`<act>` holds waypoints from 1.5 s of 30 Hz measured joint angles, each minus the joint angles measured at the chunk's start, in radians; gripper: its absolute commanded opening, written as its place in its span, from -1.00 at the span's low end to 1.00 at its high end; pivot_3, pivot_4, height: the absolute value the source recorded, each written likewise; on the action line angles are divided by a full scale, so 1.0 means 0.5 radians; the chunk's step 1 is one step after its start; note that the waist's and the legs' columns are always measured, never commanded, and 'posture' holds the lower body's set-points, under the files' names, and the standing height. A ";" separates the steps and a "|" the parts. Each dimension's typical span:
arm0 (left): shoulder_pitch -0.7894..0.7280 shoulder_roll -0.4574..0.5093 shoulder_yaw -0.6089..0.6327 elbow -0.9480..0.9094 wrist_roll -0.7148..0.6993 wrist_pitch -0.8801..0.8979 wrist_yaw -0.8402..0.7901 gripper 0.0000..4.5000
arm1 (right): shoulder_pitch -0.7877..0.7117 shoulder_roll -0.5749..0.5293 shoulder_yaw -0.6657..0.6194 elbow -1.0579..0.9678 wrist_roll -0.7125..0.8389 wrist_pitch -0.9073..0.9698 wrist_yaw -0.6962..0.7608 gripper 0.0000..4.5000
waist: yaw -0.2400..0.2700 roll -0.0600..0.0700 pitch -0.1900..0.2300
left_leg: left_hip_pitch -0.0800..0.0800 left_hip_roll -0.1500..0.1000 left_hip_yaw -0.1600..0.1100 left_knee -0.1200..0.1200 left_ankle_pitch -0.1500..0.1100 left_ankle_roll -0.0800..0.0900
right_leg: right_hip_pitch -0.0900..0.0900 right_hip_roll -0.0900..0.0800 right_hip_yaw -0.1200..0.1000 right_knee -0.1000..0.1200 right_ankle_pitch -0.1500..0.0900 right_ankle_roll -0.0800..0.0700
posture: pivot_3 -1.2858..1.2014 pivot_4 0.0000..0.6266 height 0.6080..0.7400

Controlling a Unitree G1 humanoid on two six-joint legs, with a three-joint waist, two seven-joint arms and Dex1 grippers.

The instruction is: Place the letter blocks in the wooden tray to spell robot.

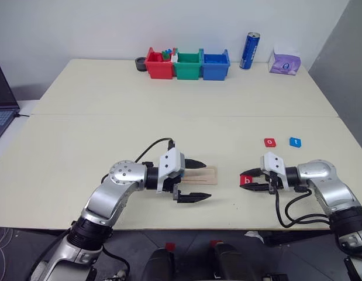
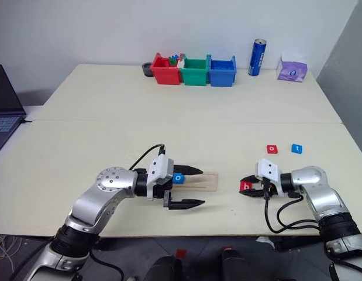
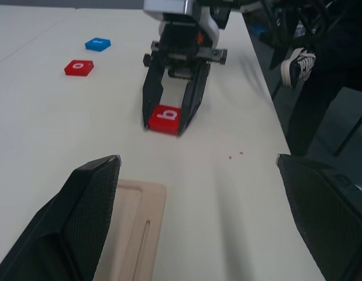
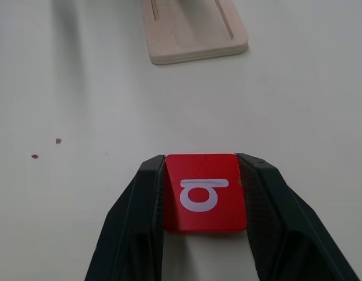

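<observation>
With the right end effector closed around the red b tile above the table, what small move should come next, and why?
Probably move the red b tile slightly left toward the tray. The right end effector has its fingers pressed against both sides of the tile, which appears to be held tilted above the table, apart from the wooden tray. It is already clear of the surface and can be carried to the tray, where a blue o tile already sits.

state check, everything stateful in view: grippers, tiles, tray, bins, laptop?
left gripper: open, holding nothing, over the tray end
right gripper: shut on the red b block
red b block: between the fingers, above the table
blue o block: in the wooden tray
wooden tray: flat, near end unfilled
red o block: loose on the table
blue t block: loose beside it
red bin: holds small pieces
laptop: lid open
</observation>
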 measured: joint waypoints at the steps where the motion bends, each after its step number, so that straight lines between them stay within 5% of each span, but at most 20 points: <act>1: 0.022 0.042 0.033 -0.001 -0.009 -0.014 -0.020 1.00 | -0.011 0.016 0.000 -0.044 0.010 0.056 -0.012 -0.35 | -0.001 0.000 0.000 | 0.000 0.000 0.000 0.000 0.000 0.000 | 0.000 0.000 0.000 0.000 0.000 0.000 | 0.03 -0.52 1.00; 5: 0.117 0.349 0.303 0.141 -0.033 -0.133 -0.127 1.00 | -0.185 0.283 0.035 -0.269 0.085 0.360 -0.155 -0.35 | -0.034 0.003 0.002 | 0.003 0.006 -0.002 -0.001 0.000 0.000 | -0.002 0.003 -0.001 0.002 0.003 -0.005 | 0.03 -0.52 1.00; 10: 0.180 0.466 0.477 0.231 -0.044 -0.246 -0.210 1.00 | -0.332 0.479 0.135 -0.310 0.059 0.476 -0.293 -0.35 | 0.013 0.004 0.003 | -0.003 0.003 0.001 0.000 0.000 -0.001 | -0.002 0.001 -0.005 -0.001 0.002 -0.005 | 0.03 -0.52 1.00; 45: 0.136 0.474 0.456 0.302 -0.045 -0.351 -0.278 1.00 | -0.483 0.900 0.379 0.187 -0.182 0.391 -0.446 -0.35 | 0.001 0.004 0.003 | -0.005 0.001 0.001 -0.001 0.000 0.000 | -0.006 0.000 -0.005 0.002 0.001 -0.003 | 0.03 -0.52 1.00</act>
